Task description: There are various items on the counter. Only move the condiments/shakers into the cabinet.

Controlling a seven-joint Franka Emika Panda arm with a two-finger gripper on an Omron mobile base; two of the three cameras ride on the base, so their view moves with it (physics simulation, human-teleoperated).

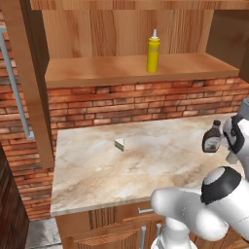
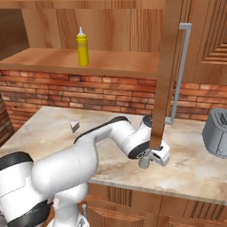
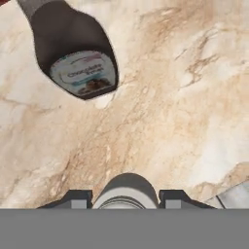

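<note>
Near bench [image 1: 97, 170] front edge, fingers [image 3: 125, 198] clasping round grey metal-capped shaker [image 3: 125, 190]; glossy dark bottle [image 3: 75, 53] at 11 o'clock, bare veined marble rightward.

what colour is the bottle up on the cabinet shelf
Yellow squeeze bottle with a white nozzle, clearest in the left base view.

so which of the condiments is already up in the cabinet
The yellow squeeze bottle, standing upright on the cabinet shelf. The dark bottle is down on the counter and the small grey shaker is in the gripper.
</note>
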